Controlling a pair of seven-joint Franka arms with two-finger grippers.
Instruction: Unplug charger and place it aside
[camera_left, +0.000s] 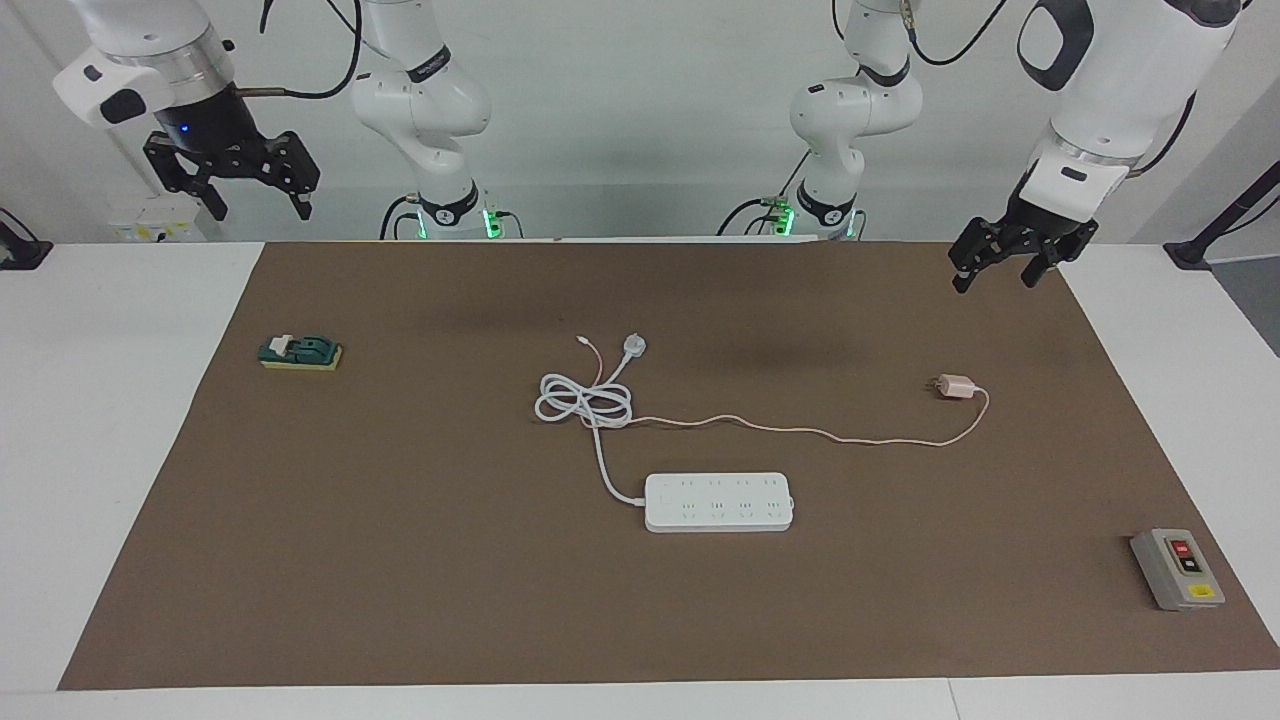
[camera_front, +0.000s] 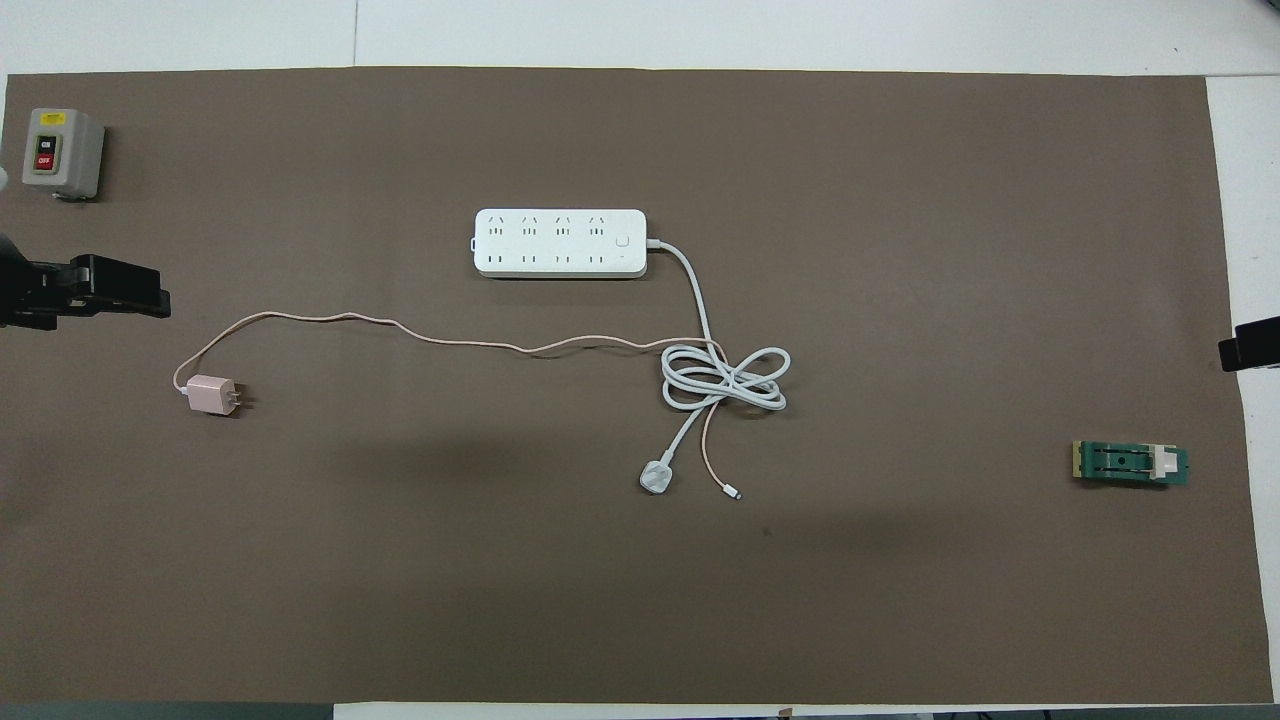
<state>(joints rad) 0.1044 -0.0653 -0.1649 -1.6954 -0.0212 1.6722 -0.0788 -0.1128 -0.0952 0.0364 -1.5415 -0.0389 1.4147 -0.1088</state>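
charger (camera_left: 956, 386) lies unplugged on the bench, at eight o'clock from the strip (camera_front: 560, 243); left hand (camera_left: 992, 266) released, empty above it; right hand (camera_left: 232, 187) seemingly released.

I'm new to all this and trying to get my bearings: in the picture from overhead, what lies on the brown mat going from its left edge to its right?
Grey switch box with red and black buttons → pale-pink cube charger → long white power strip → round white plug → green block with a white clip.
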